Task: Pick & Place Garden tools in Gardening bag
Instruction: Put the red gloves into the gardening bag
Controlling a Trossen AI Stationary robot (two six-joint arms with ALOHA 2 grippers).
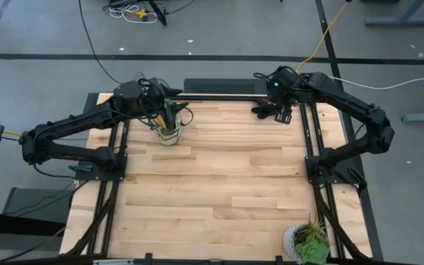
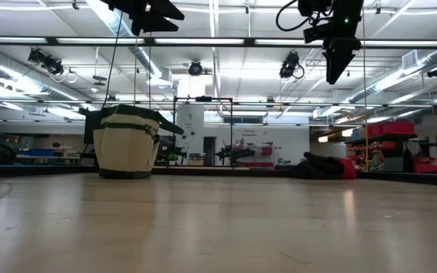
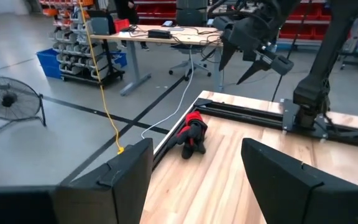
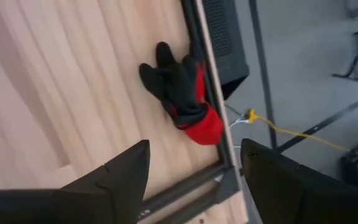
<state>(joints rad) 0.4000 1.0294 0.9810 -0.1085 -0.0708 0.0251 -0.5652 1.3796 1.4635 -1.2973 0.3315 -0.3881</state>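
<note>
A pale wooden table (image 1: 219, 184) on a dark frame stands in a big workshop with grey floor, strip lights overhead and red storage bins along the far wall. The left pincer (image 1: 169, 110) hangs right above the beige canvas bag (image 1: 168, 132) near the table's far edge, fingers spread and holding nothing; in its own wrist view the two dark fingers (image 3: 129, 168) stand well apart. Pale tool handles (image 1: 169, 118) stick up out of the bag just under it. The right pincer (image 1: 280, 110) hovers above the red-and-black gloves (image 4: 185, 93) — jaws released, wide, nothing between them. The gloves lie in a heap on the table directly below this pincer, against the dark rail (image 4: 205, 81) at the far edge, not touched by either finger. From table height the bag (image 2: 127, 140) stands upright, well apart from the gloves (image 2: 325, 167). A potted plant (image 1: 308, 241) sits at the near corner on the right arm's side — far from both pincers.
</note>
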